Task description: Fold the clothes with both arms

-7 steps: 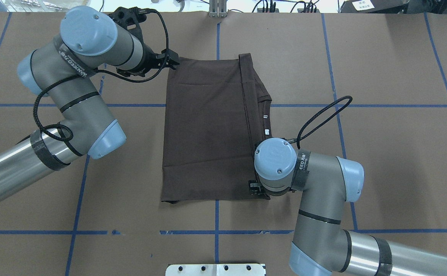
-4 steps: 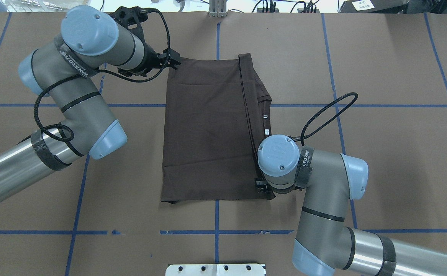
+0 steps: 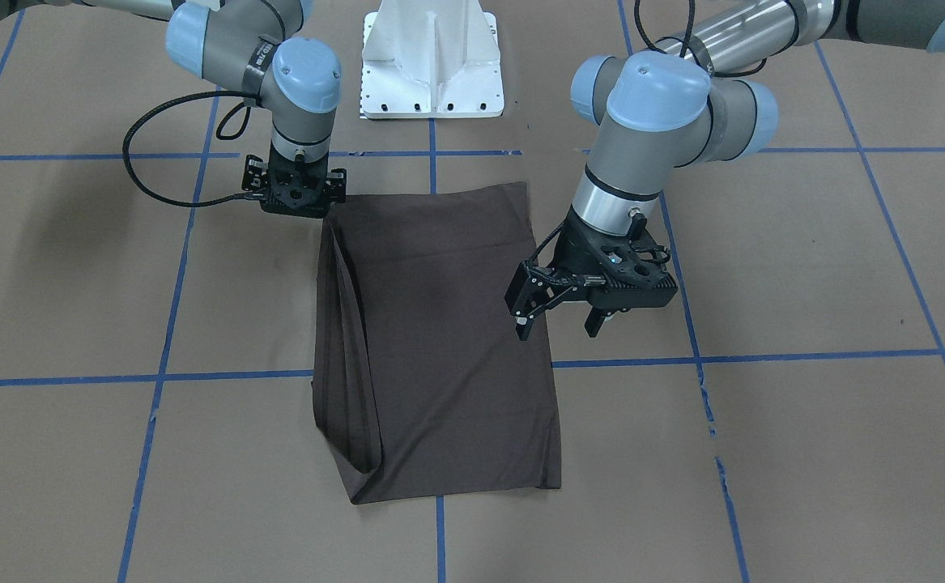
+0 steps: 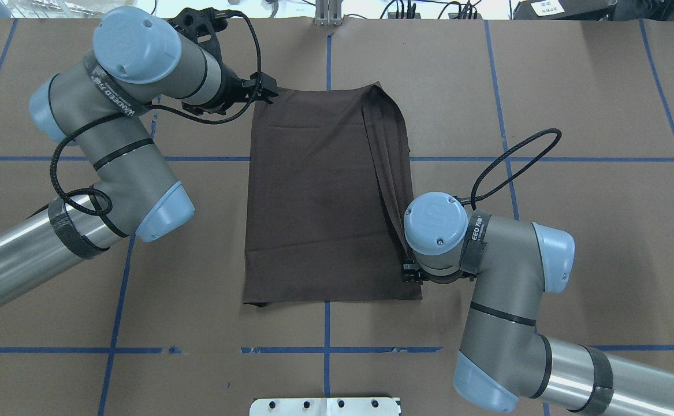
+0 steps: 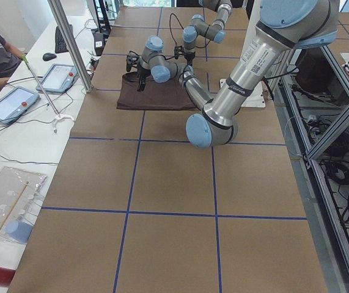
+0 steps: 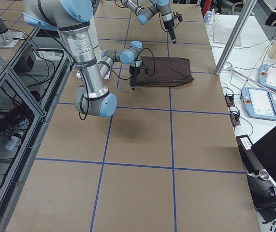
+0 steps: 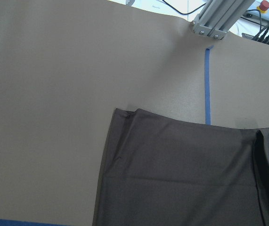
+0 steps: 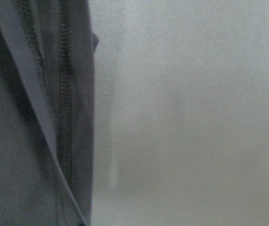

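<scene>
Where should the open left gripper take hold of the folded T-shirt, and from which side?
Probably the far corner of the T-shirt, on the robot's left, approached from above and outside that edge. It lies flat with bare table around it, and the left gripper hovers open near it.

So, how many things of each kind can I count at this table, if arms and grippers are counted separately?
T-shirt: 1
Robot arms: 2, the left arm and the right arm
Grippers: 2, the left gripper and the right gripper
White pedestal base: 1
Total: 6
</scene>
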